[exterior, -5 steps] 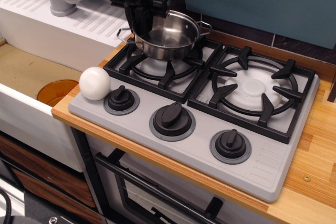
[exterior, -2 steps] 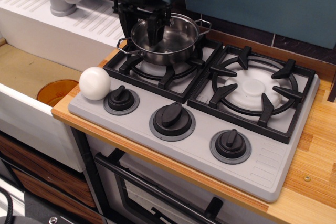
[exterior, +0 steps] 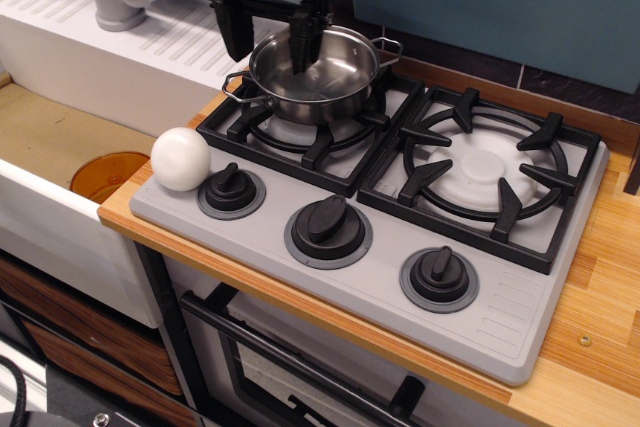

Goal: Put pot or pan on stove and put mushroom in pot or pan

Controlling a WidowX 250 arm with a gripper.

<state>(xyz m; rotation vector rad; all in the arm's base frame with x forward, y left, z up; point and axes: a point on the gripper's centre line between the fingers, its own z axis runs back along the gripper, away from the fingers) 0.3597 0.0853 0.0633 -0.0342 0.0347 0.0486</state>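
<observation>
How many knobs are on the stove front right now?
3. Left knob beside the mushroom, middle knob, right knob. None look hidden.

The gripper [exterior: 270, 35] is matte black throughout, with a blocky body, a horizontal crossbar, and two straight, flat-sided fingers [exterior: 303, 39] ending in squared tips at 6 o'clock.

shiny silver pan [exterior: 315, 77]; white mushroom [exterior: 180, 158]; grey stove [exterior: 390, 277] with black grates, pale burner plates, black knobs; black gripper [exterior: 268, 35]; striped wood counter [exterior: 600, 297]; white ridged drainboard [exterior: 60, 7]
</observation>
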